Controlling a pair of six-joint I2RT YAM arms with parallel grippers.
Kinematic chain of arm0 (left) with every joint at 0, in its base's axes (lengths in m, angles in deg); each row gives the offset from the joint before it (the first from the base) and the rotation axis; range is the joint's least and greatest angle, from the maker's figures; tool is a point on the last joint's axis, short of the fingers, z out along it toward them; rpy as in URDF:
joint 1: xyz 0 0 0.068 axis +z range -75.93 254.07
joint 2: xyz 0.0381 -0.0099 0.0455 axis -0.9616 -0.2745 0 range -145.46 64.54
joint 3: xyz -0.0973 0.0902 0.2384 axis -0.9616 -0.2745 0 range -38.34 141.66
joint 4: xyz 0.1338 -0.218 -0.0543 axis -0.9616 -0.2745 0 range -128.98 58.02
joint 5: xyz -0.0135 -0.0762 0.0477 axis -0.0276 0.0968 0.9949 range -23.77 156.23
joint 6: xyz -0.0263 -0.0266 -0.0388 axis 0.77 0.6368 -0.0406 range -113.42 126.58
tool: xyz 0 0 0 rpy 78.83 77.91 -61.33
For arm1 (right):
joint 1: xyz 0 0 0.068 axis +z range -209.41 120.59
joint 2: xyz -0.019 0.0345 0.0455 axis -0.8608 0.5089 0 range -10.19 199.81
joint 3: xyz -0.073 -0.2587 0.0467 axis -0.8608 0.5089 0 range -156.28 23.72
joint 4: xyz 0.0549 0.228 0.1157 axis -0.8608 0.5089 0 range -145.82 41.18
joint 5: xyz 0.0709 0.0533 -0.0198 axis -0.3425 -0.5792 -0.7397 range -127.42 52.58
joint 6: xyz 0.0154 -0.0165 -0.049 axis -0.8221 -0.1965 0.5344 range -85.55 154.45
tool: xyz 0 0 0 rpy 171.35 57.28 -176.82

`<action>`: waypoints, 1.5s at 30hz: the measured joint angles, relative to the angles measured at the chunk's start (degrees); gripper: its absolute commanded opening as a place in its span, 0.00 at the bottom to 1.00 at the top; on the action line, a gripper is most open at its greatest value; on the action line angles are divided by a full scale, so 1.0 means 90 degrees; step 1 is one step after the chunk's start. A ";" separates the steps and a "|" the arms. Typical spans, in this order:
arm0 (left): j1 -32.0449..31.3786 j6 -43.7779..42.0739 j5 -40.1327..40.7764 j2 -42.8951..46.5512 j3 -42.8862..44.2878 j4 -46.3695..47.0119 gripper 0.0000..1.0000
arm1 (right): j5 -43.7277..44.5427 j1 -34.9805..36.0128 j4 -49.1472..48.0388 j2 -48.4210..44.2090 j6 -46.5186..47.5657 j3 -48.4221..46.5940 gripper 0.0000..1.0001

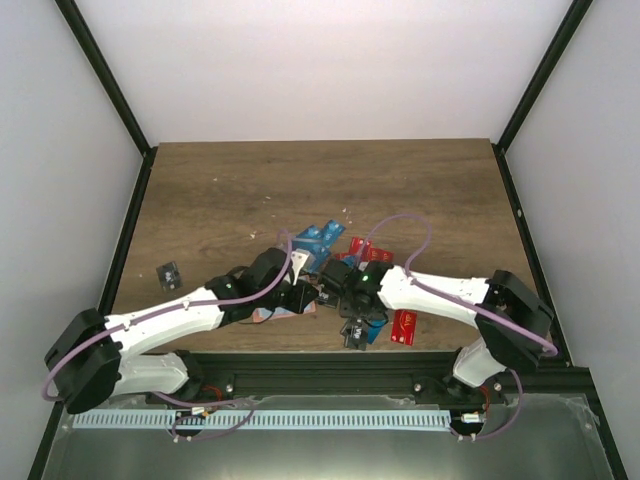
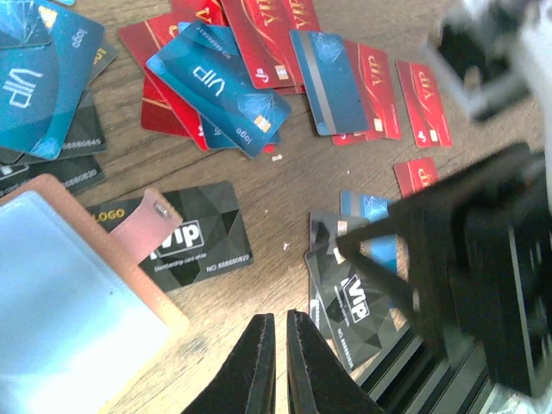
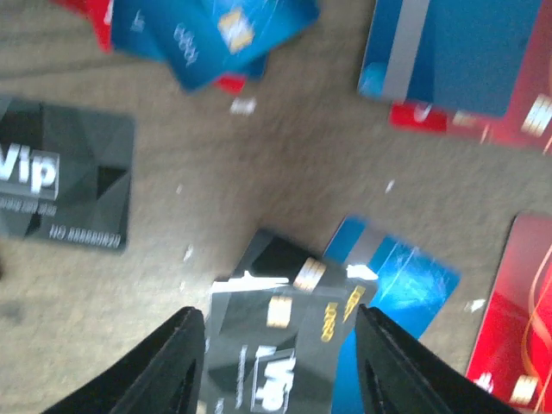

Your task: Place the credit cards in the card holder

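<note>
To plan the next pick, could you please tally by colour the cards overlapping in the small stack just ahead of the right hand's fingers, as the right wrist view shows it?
black cards: 2
blue card: 1
Total: 3

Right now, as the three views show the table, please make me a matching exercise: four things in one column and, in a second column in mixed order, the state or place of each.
Things:
1. left gripper
2. right gripper
3. card holder
4. striped blue card

States or places:
A. stripe side up, lying on top of red cards
B. open, one finger on each side of the black cards
C. lying open, its strap across a black VIP card
D. shut, nothing between the fingers

Pairs: 1-D, 2-B, 3-C, 4-A.
</note>
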 measured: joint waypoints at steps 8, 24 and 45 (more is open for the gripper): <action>0.0000 -0.0005 0.0153 0.0522 -0.0457 -0.0129 0.08 | 0.0087 -0.0733 -0.0342 0.0136 0.0517 0.0187 0.39; 0.0000 -0.0032 0.0158 0.0532 -0.0525 -0.0170 0.08 | -0.0529 -0.0561 -0.1294 0.0180 0.0877 0.0872 0.31; 0.0000 -0.0087 -0.0233 0.0221 -0.0563 0.0049 0.07 | -0.1270 0.0121 -0.0971 -0.0784 -0.0136 0.1246 0.55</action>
